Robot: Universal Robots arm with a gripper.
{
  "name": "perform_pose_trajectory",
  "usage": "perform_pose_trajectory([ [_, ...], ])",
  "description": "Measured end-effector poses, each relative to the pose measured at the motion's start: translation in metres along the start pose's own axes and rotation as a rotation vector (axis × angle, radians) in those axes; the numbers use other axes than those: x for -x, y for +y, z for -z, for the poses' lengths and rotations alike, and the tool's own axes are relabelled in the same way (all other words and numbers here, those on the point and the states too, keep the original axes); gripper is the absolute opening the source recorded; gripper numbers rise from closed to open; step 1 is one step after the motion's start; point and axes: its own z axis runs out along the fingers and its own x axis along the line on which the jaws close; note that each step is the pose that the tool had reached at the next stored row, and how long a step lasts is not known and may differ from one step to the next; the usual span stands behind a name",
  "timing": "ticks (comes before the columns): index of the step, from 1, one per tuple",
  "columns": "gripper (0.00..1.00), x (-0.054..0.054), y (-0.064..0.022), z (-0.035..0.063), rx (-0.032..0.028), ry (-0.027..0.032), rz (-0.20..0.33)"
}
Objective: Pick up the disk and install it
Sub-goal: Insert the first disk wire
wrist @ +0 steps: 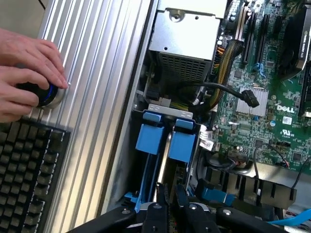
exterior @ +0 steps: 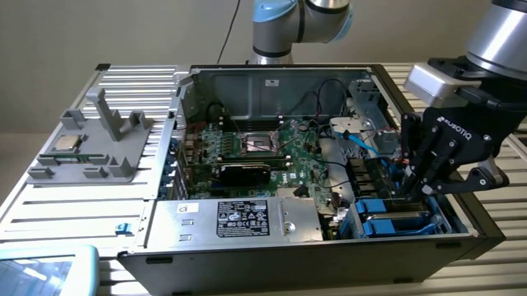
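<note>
Right, the disk (wrist: 166, 143) stands on edge in the drive bay of the open computer case (exterior: 272, 86), on the exterior view's right, with its blue rails showing. It lies straight ahead of the claw (wrist: 169, 191), and its long axis runs away from the fingertips toward the silver box (wrist: 183, 43). I judge the claw pinched narrow on the disk's near end. Two words are readable: ROBOTIQ on the claw's body and DELL on the motherboard (wrist: 272, 92). The silver box carries a black label (exterior: 243, 217) whose print I cannot read.
</note>
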Motion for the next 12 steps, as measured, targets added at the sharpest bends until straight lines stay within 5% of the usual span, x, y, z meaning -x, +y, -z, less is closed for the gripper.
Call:
perform_pose_trajectory([
  [8,0.17,0.0,-0.0001,0.0,0.0232,-0.0106,-0.053],
  [12,0.17,-0.0001,-0.0022,0.0002,0.0291,-0.0117,-0.061],
])
